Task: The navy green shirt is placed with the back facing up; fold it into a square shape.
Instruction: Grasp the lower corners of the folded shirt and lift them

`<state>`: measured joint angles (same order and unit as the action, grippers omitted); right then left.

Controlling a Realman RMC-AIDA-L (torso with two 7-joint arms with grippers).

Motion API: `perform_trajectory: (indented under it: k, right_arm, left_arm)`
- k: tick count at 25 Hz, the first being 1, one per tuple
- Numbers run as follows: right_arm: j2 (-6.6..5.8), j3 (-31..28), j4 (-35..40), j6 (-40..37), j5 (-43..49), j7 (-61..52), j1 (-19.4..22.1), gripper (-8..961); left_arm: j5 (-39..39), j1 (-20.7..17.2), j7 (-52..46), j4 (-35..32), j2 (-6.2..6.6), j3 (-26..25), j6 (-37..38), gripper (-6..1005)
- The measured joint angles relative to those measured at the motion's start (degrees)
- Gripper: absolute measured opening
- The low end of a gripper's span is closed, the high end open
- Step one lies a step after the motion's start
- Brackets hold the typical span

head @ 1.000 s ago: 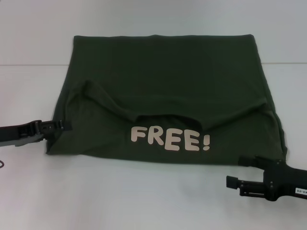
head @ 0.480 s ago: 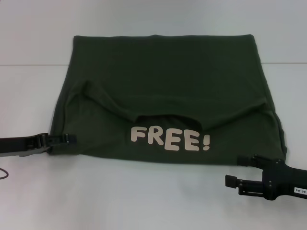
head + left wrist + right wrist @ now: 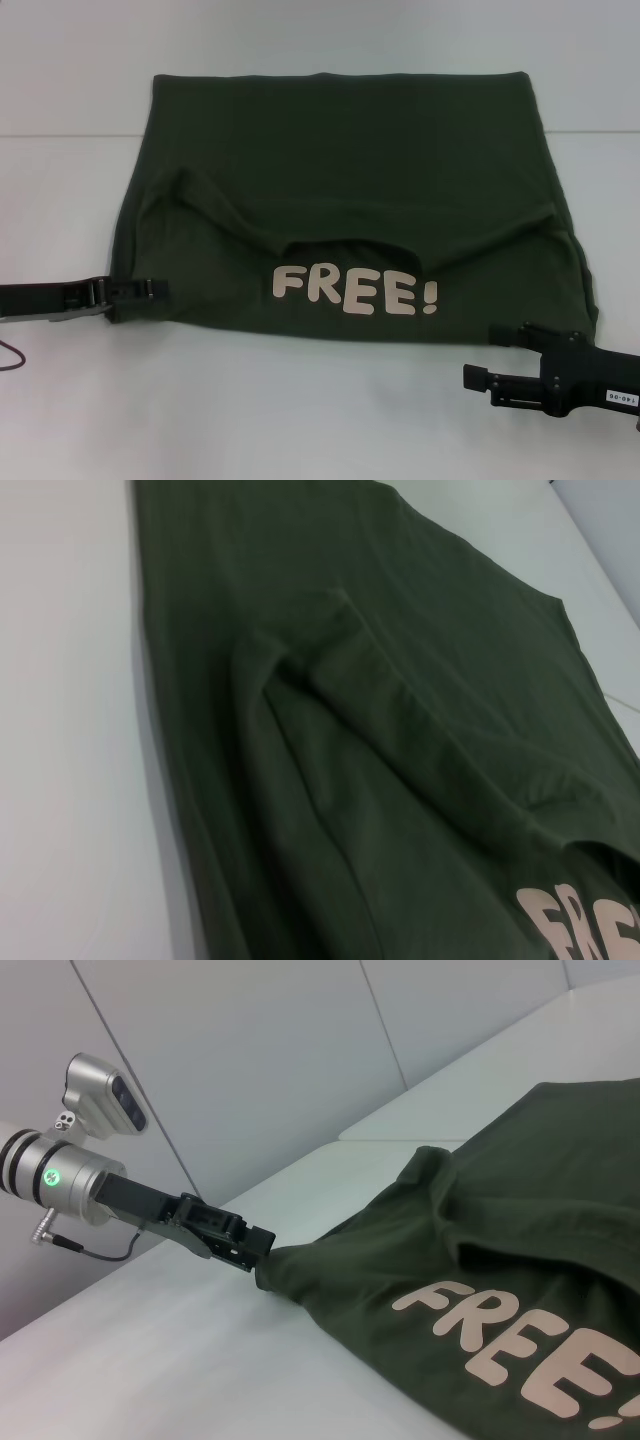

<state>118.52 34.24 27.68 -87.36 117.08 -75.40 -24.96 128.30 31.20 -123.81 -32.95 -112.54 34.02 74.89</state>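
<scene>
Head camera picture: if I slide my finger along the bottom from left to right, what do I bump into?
Left gripper → navy green shirt with its FREE! lettering → right gripper.

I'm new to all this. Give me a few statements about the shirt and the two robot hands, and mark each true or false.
1. The navy green shirt lies spread flat, unfolded. False: its near part is folded over, showing the FREE! lettering.
2. The left hand is at the shirt's near left edge. True.
3. The right hand is lifting the shirt high. False: it is low, by the near right corner.
4. The shirt rests on a white table. True.
</scene>
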Motion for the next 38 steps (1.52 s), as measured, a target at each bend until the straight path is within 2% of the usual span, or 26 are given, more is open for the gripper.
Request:
perform_trajectory:
  k: [17, 27, 29, 38]
  right_arm:
    - [0.22, -0.1, 0.2, 0.0, -0.2, -0.1, -0.3, 942]
    - [0.22, -0.1, 0.0, 0.0, -0.3, -0.2, -0.4, 941]
    - [0.22, -0.1, 0.0, -0.1, -0.3, -0.2, -0.4, 942]
    - [0.1, -0.1, 0.2, -0.4, -0.6, -1.7, -0.4, 941]
  left_arm:
    - [0.2, 0.2, -0.2, -1.5, 0.0, 0.0, 0.8, 832]
    - [1.2, 0.7, -0.4, -1.8, 0.13, 3.4, -0.3, 827]
    - [1.3, 0.7, -0.5, -2.0, 0.15, 3.3, -0.5, 583]
    - [2.4, 1.1, -0.1, -2.3, 0.07, 3.5, -0.6, 176]
